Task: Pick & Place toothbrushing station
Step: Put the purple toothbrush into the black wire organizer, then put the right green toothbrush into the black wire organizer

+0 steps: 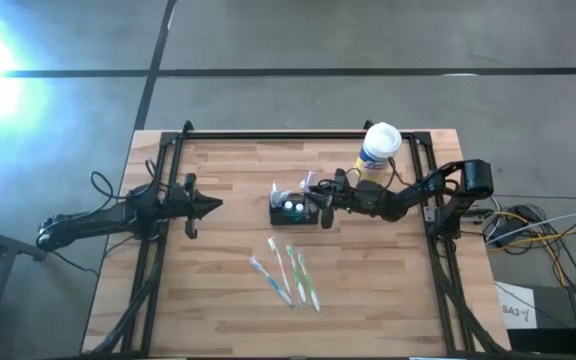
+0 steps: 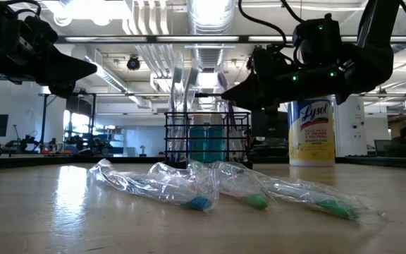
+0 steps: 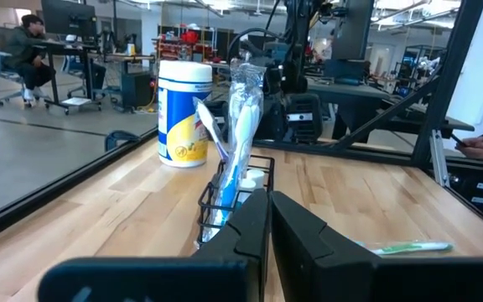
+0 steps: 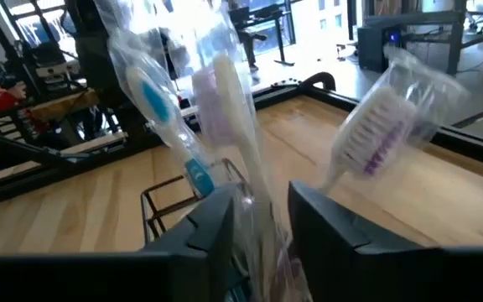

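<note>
Four wrapped toothbrushes (image 2: 217, 190) lie loose on the near part of the table (image 1: 208, 310), waiting their turn. Behind them, near the table's middle, stands the caddy (image 1: 295, 210), a black wire rack already holding wrapped brushes upright. The right claw (image 1: 320, 200) hovers at the caddy's right edge, its fingers parted on either side of a wrapped white brush (image 4: 237, 126) that stands in the rack; this looks like the release of a brush just set in place. The next move likely calls for lifting clear without dragging the wrapper, then reaching for a brush on the table. The left claw (image 1: 211, 205), closed and empty, waits well to the caddy's left. A wipes tub (image 1: 378, 150) stands at the far side.
</note>
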